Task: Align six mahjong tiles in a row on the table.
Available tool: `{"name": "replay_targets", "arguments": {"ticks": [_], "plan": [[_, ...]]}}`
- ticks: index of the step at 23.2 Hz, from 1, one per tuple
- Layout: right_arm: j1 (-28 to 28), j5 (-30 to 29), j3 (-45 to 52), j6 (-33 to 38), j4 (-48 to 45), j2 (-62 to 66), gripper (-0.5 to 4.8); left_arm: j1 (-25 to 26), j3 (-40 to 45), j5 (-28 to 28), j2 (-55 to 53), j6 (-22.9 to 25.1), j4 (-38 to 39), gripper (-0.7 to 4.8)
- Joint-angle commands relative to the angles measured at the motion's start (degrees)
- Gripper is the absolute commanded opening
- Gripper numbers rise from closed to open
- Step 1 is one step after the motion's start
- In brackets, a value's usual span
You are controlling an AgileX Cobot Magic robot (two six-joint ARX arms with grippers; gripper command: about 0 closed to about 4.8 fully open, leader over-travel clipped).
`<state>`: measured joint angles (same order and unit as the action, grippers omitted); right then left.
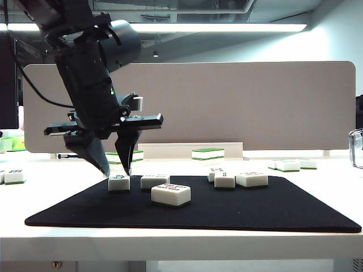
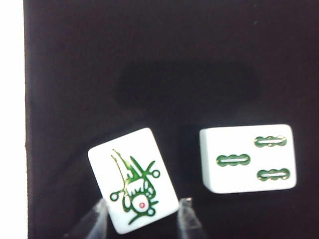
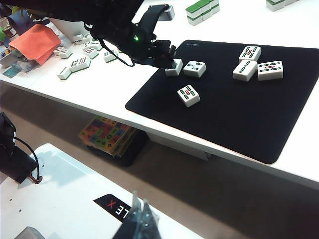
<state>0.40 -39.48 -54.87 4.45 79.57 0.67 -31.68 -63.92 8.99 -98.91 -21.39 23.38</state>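
Left claw [image 1: 118,171] straddles the end tile [image 1: 119,182], not yet gripping; six tiles still scattered; right claw [image 3: 139,219] clenched, parked away.

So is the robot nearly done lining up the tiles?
Not nearly. Done: only the bird tile and the three-bar tile lie side by side, and the bird one is crooked. In hand: the left tool straddles the bird tile; whether it grips yet is unclear. Left: the other four tiles lie scattered on the mat. The right tool hangs away from the table.
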Motion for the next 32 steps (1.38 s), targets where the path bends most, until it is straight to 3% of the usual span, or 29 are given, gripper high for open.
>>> {"name": "replay_targets", "arguments": {"ticks": [1, 3, 4, 6, 16, 20, 24, 32], "plan": [[0.07, -0.09, -0.17, -0.20, -0.50, -0.68, -0.01, -0.04, -0.17, -0.13, 0.07, -0.28, -0.33, 1.89], [0.07, -0.09, -0.17, -0.20, -0.50, -0.68, -0.01, -0.04, -0.17, -0.13, 0.07, -0.31, -0.37, 2.03], [0.07, -0.09, -0.17, -0.20, -0.50, -0.68, -0.01, -0.04, -0.17, -0.15, 0.04, -0.31, -0.37, 2.56], [0.07, -0.09, -0.17, -0.20, -0.50, -0.68, -0.01, -0.04, -0.17, -0.11, -0.07, -0.31, -0.48, 2.92], [0.07, -0.09, -0.17, -0.20, -0.50, -0.68, -0.01, -0.04, -0.17, 0.42, -1.36, -0.04, -2.82, 2.86], [0.07, -0.09, -0.17, -0.20, -0.50, -0.68, -0.01, -0.04, -0.17, 3.26, -2.56, 0.24, -2.89, 2.76], [0.07, -0.09, -0.17, -0.20, -0.50, -0.68, -0.01, -0.02, -0.17, 6.88, -2.64, 3.39, -2.27, 2.75], [0.07, -0.07, -0.17, -0.20, -0.50, -0.68, -0.01, -0.02, -0.17, 6.91, -2.64, 5.38, -1.20, 2.74]]}}
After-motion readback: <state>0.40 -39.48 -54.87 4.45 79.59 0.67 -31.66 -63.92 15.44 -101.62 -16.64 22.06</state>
